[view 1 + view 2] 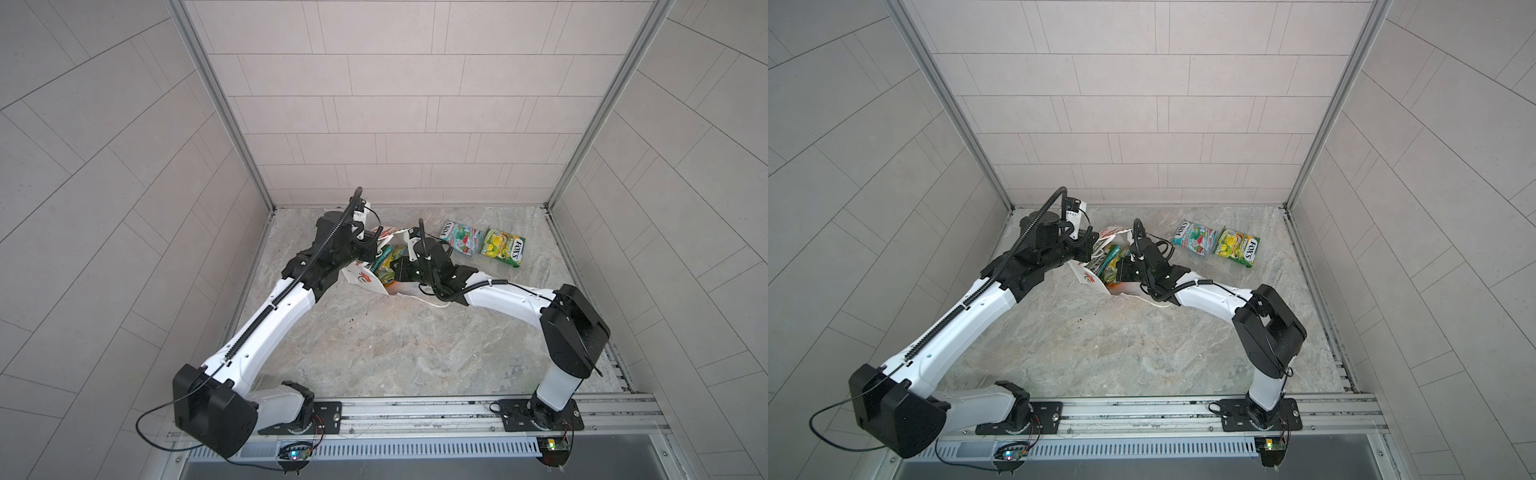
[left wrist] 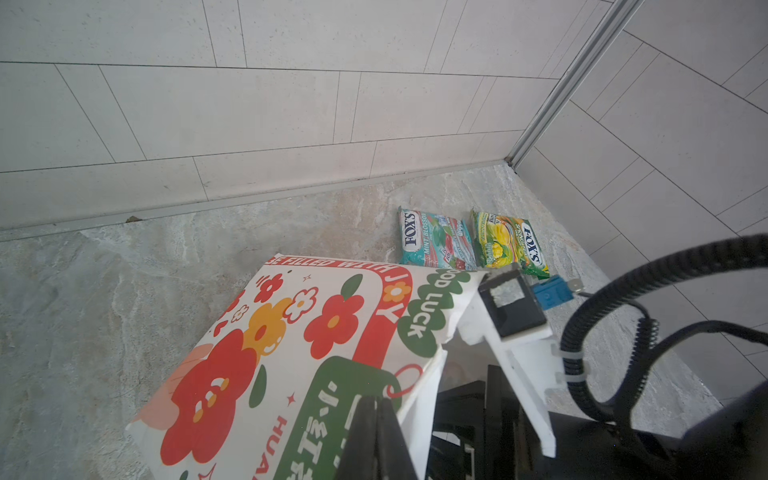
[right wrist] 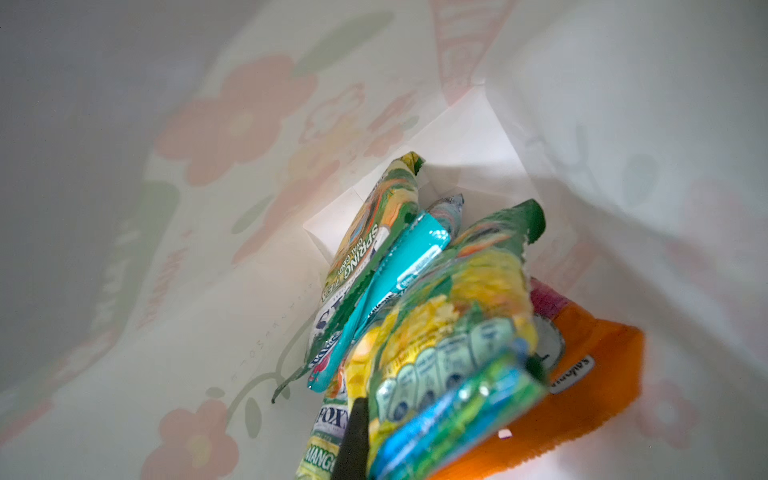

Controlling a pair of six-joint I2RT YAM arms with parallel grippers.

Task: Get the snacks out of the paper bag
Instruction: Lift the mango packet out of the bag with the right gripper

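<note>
The paper bag (image 1: 361, 280) (image 1: 1086, 276) leans at the table's middle, white with red flowers (image 2: 291, 340), its mouth turned up. My left gripper (image 2: 376, 419) (image 1: 371, 254) is shut on the bag's wall close to the rim. My right gripper (image 3: 370, 419) (image 1: 392, 272) reaches into the bag and is shut on a green-yellow snack (image 3: 449, 332); one finger (image 3: 355, 428) shows and the other is hidden behind the packet. More snacks lie inside: a teal one (image 3: 395, 274), another green-yellow one (image 3: 374, 232), an orange one (image 3: 582, 374). Outside, a teal-red snack (image 1: 460, 237) (image 2: 436, 243) and a green-yellow snack (image 1: 503, 246) (image 2: 509, 243) lie flat.
The two loose packets lie near the back right corner, close to the tiled back wall (image 1: 374, 124). A white cord handle (image 1: 436, 303) trails on the marble table under the right arm. The arms' mounting rail (image 1: 415, 411) runs along the front edge.
</note>
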